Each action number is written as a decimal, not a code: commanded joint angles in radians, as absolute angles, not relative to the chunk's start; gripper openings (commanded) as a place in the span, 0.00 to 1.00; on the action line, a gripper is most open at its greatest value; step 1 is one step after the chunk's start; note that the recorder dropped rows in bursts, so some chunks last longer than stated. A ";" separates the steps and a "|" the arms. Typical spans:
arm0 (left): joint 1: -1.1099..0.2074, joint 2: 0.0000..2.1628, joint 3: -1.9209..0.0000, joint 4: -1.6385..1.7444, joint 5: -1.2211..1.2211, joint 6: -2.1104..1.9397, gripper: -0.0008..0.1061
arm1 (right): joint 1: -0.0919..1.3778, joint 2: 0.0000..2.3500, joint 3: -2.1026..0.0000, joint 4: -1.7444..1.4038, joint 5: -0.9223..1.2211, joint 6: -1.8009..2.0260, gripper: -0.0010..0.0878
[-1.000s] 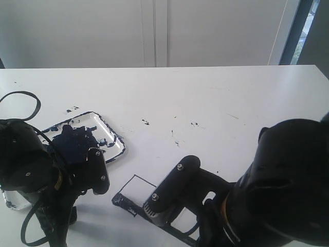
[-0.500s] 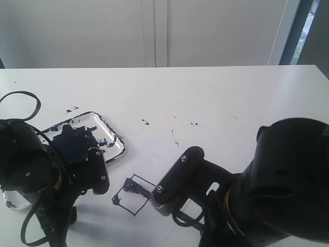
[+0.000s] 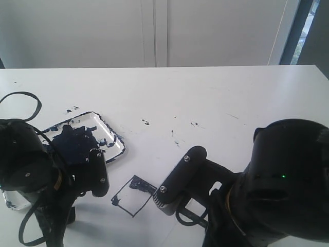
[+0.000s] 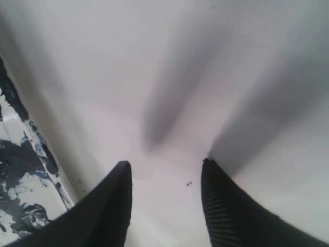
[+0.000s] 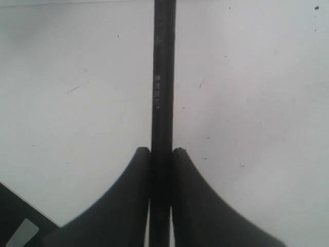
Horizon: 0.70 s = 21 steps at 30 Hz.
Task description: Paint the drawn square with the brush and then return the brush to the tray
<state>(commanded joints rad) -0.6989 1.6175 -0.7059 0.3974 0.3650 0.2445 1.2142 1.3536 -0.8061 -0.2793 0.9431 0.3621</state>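
Observation:
The drawn square [image 3: 132, 199] lies on the white sheet near the front, its thin outline mostly white inside with the brush's dark bristle end [image 3: 140, 183] at its far corner. My right gripper [image 5: 162, 150] is shut on the brush [image 5: 163, 77], whose black handle runs straight out between the fingers; its bristle end shows at the square's far corner. In the exterior view the right arm [image 3: 181, 180] hangs just right of the square. The paint-blotched white tray [image 3: 114, 135] sits at the left. My left gripper [image 4: 164, 164] is open and holds nothing, close above the table beside the tray's rim [image 4: 51, 167].
The left arm [image 3: 31, 177] covers the tray's near end, with a black cable [image 3: 23, 98] looping behind it. Small paint specks [image 3: 146, 122] dot the white table [image 3: 216, 98]. A window frame [image 3: 295, 31] stands at the back right.
The right arm has drawn back to the right, uncovering more of the square. The brush's bristle end is now at the square's far corner. The left arm has barely moved.

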 joint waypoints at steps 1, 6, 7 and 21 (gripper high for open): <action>-0.699 1.617 -0.706 0.397 0.366 0.247 0.46 | 1.214 1.354 -0.806 -0.268 0.943 0.358 0.01; -0.699 1.617 -0.706 0.397 0.360 0.250 0.46 | 1.214 1.354 -0.806 -0.211 0.937 0.301 0.01; -0.699 1.617 -0.706 0.397 0.358 0.250 0.46 | 1.214 1.354 -0.806 -0.195 0.937 0.281 0.01; -0.699 1.617 -0.706 0.397 0.358 0.250 0.46 | 1.214 1.354 -0.806 -0.122 0.924 0.203 0.01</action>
